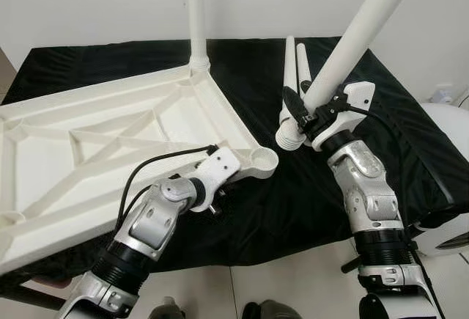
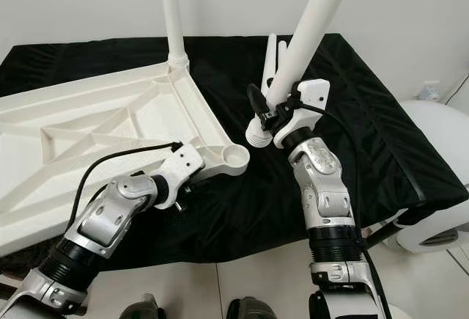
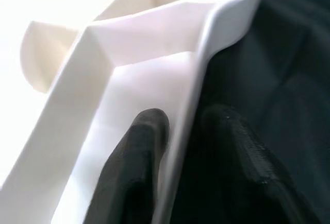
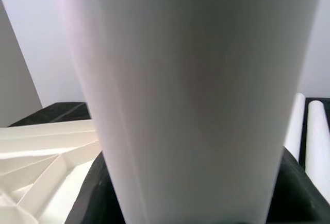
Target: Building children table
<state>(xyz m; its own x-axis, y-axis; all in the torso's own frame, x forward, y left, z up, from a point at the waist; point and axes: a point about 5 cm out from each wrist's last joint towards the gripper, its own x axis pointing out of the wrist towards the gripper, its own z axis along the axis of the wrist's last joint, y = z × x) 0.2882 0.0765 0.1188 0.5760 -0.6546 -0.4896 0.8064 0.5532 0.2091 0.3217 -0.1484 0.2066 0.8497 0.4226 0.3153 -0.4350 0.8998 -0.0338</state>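
**Leg held beside the open socket**

A white tabletop lies upside down on a black cloth, its ribbed underside facing up. The ribs divide it into shallow bays, and these hold nothing. At its far corner a white leg stands upright in its socket. The near corner socket is an open round cup with threads showing inside in the left wrist view; nothing sits in it.

The left gripper is pinched on the tabletop's rim just behind that socket: one black finger lies inside the rim, the other outside against the cloth, with the thin white wall between them.

The right gripper is clamped round a second leg, held tilted, its top leaning away to the right. The leg's ribbed lower end hangs just beside the near socket, to its right and apart from it, above the cloth. In the right wrist view the leg runs straight up between the dark fingers.

Two more legs lie side by side on the cloth behind the right gripper.
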